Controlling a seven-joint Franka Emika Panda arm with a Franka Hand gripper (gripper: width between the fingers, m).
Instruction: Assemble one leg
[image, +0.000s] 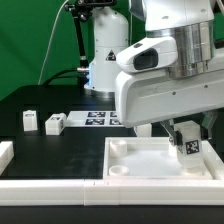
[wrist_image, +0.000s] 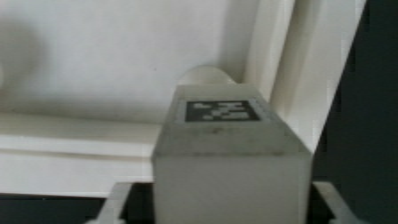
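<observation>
Base of leg (wrist_image: 222, 150) in frame.

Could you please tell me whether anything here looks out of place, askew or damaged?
Nothing stands out. The gripper holds the leg straight at the panel, and three other legs sit undisturbed on the table.

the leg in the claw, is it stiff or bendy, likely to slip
Probably stiff: the leg looks like a blocky plastic piece with straight edges in the claw. Its smooth faces might slip a little. Likely light, being small beside the panel.
</observation>
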